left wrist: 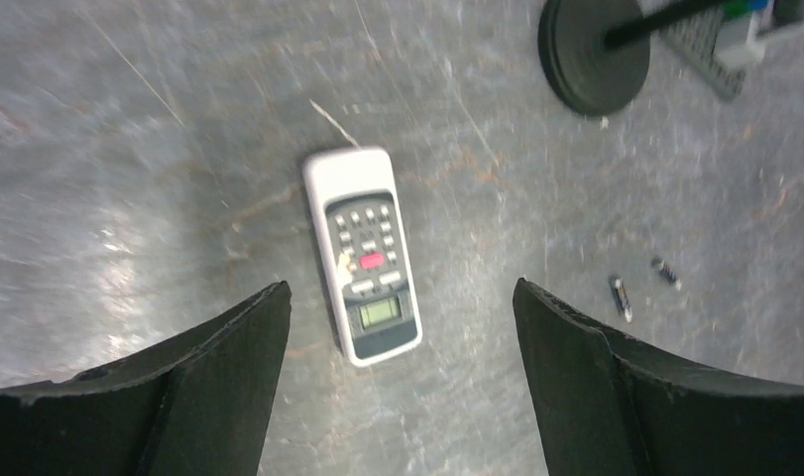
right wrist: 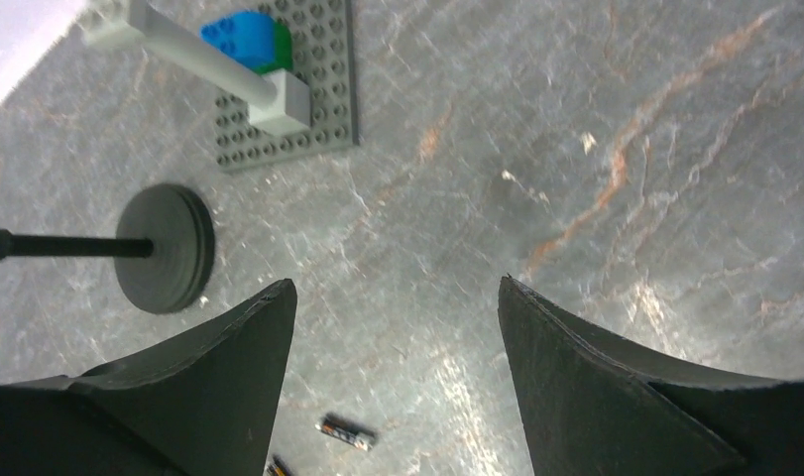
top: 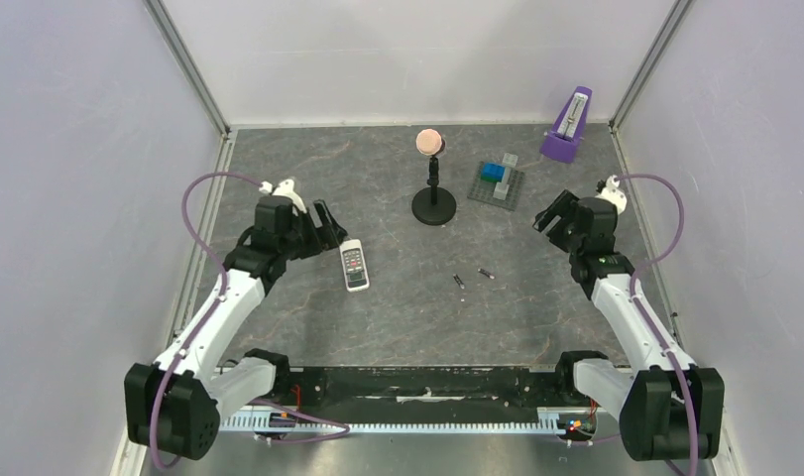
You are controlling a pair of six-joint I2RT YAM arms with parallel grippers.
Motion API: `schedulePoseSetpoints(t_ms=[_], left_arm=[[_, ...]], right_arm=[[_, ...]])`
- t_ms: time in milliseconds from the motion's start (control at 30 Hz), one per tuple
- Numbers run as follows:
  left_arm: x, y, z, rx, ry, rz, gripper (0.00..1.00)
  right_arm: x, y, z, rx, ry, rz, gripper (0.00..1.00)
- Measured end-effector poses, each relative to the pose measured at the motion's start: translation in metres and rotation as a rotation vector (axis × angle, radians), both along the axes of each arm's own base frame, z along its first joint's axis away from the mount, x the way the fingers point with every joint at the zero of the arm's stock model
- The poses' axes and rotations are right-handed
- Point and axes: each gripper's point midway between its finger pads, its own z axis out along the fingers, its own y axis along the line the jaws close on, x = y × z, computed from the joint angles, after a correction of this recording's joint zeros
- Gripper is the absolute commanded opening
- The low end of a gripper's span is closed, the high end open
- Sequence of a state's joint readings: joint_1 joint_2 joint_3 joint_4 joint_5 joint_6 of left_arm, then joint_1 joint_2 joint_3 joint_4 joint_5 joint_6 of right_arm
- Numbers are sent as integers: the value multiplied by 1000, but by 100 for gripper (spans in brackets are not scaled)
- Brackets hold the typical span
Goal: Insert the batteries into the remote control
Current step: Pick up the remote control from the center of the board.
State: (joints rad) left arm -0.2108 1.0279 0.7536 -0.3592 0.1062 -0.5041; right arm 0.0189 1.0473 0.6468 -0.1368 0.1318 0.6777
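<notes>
The white remote control point(top: 354, 266) lies face up on the grey table, left of centre, dark button panel showing. In the left wrist view the remote point(left wrist: 363, 253) lies just ahead of my fingers. Two small dark batteries point(top: 459, 281) point(top: 487, 273) lie apart on the table right of centre. They also show in the left wrist view point(left wrist: 622, 297) point(left wrist: 665, 273) and in the right wrist view point(right wrist: 346, 432) point(right wrist: 277, 466). My left gripper point(top: 328, 226) point(left wrist: 400, 286) is open and empty, above the remote's far end. My right gripper point(top: 546, 216) point(right wrist: 396, 283) is open and empty, up right of the batteries.
A black microphone stand point(top: 434, 206) with a pink ball top stands at centre back; its base shows in both wrist views point(left wrist: 591, 55) point(right wrist: 167, 248). A grey plate with blue blocks point(top: 497, 184) point(right wrist: 288, 109) lies right of it. A purple metronome point(top: 568, 127) stands back right. Walls enclose the table.
</notes>
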Motion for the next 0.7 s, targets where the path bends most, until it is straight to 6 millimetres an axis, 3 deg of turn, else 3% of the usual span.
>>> schedulePoseSetpoints(t_ms=[333,533,700], left_arm=[[-25,-45,-50,68,139,-30,88],[-28,-32,-100,203,271,85,88],[-24,-33,-113,206,281,98,88]], right_arm=[[-27,27,-35,13,84,94,80],[-33,47,-47,-3,134,162,81],[-38,60,-54,-24,165,209,82]])
